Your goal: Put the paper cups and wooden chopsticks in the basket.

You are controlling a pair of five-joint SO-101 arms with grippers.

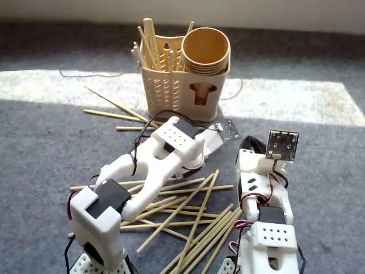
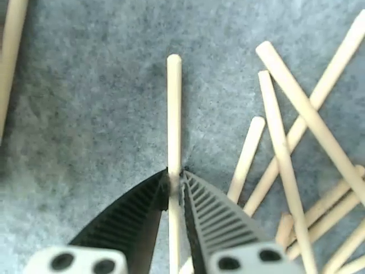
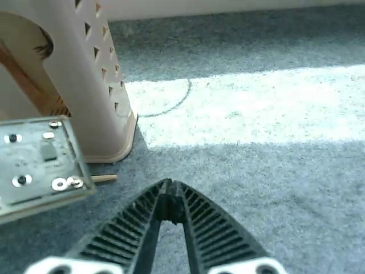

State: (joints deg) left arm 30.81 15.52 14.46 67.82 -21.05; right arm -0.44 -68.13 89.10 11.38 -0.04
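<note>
**A:** What is the left gripper [image 2: 174,181] doing?

**B:** It's clamped on one chopstick [image 2: 174,108]. The jaws pinch it from both sides. The stick runs straight out ahead of them, in line with the gripper, with its free end over the carpet [image 2: 85,114]. I can't tell whether it is lifted or resting there.

**A:** And the rest of them?

**B:** The loose chopsticks [image 1: 194,214] lie criss-crossed on the near side, under and beside the left arm. A few more lie on the carpet left of the basket.

**A:** Where does the held one go?

**B:** Into the basket [image 1: 181,94], which stands just beyond that arm's wrist, on the far side. The paper cups [image 1: 205,51] sit stacked in its right part, and the upright chopsticks [image 1: 149,43] in its left. I'd judge the stick lies roughly flat, so it has to be tipped on end to drop in among those.

**A:** What about the right gripper [image 3: 170,197]?

**B:** It's closed on nothing, low over the carpet, to the right of the basket. The left arm is nearer the pile and has the stick, so I'd say the move is its own.
</note>
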